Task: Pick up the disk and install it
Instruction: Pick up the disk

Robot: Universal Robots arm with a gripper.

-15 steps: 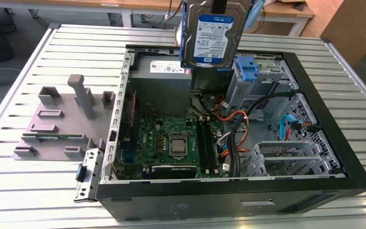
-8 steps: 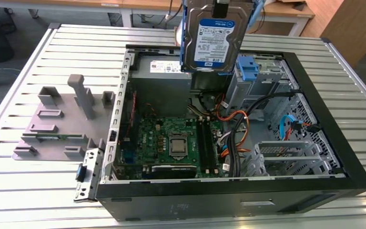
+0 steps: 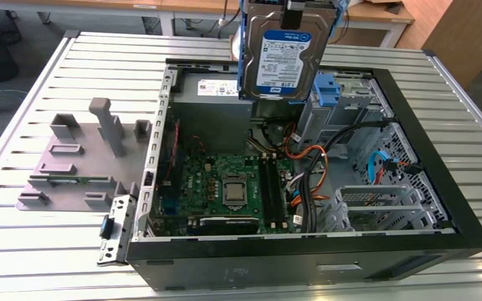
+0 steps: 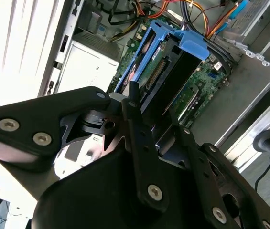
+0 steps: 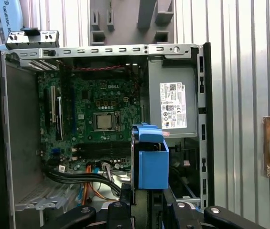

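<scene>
The disk, silver with a white-and-blue label and a blue carrier frame, hangs upright above the back of the open computer case. My gripper is shut on its top edge at the upper edge of the exterior view. In the second wrist view the disk runs away from the black fingers that clamp it, with the case interior beyond it. In the first wrist view the blue carrier rises from between the fingers, over the gap between the motherboard and the power supply.
Inside the case lie a green motherboard, a grey power-supply box, orange and black cables and a drive cage with blue parts. A grey plastic stand with posts sits on the slatted table at the exterior view's left.
</scene>
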